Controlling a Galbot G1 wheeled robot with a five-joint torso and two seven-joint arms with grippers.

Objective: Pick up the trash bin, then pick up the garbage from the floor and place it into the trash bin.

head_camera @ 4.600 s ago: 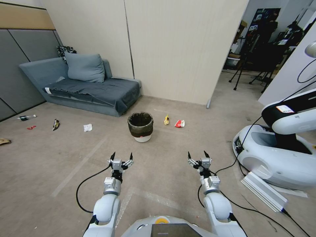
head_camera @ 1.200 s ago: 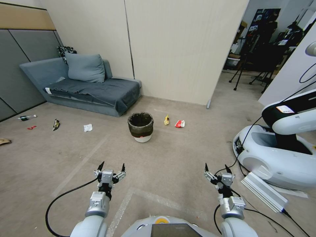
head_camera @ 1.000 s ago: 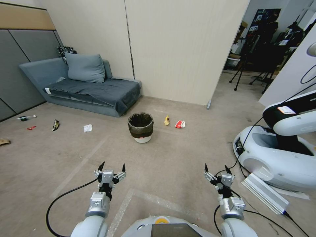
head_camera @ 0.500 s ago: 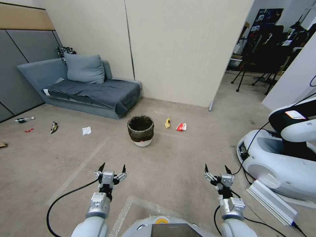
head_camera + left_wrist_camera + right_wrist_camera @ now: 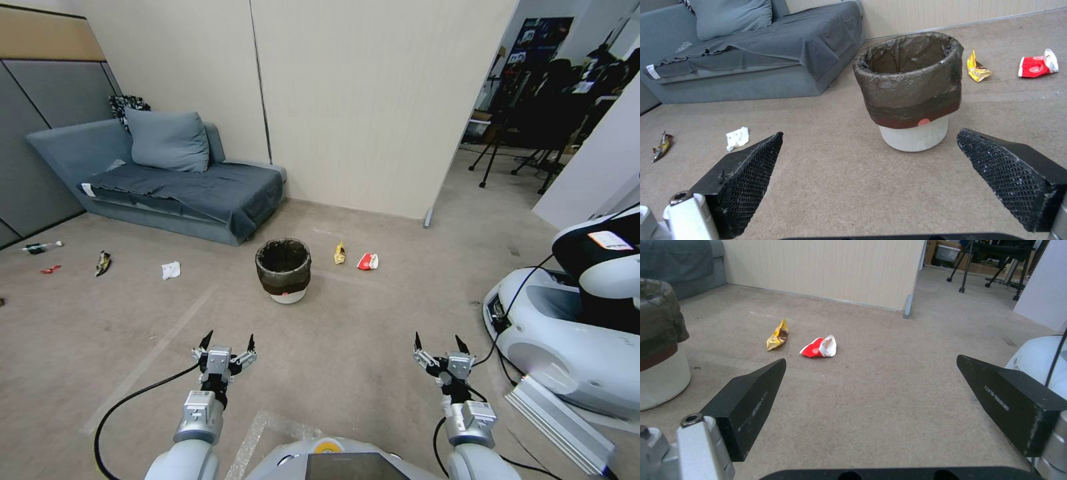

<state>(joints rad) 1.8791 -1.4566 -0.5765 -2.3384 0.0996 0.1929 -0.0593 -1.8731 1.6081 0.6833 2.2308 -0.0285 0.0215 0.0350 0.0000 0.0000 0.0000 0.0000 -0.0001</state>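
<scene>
One small round white bin [image 5: 283, 267] with a dark bag over its rim stands upright on the beige carpet [image 5: 347, 333], near the grey sofa [image 5: 167, 183]. Yellow wrapper [image 5: 339, 253] and red-and-white packet [image 5: 367, 261] lie just beside it. We hold left gripper [image 5: 227, 341] and right gripper [image 5: 440, 345] low, both spread wide, empty.

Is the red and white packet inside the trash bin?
No, the red-and-white packet lies on the carpet beside the yellow snack wrapper, apart from the trash bin.
</scene>
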